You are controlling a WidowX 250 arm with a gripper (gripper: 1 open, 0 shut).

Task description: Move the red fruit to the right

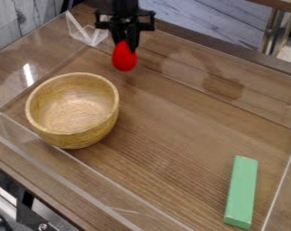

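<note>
The red fruit (125,59) is a small glossy rounded piece, hanging a little above the wooden table near the back, beyond the bowl. My black gripper (126,42) comes straight down onto its top and is shut on it; the fingers cover the fruit's upper end, so no stem shows. The fruit is off the table surface and apart from the bowl.
A light wooden bowl (72,109) stands at the left. A green block (241,191) lies near the front right corner. Clear plastic walls (27,54) ring the wooden table (173,126).
</note>
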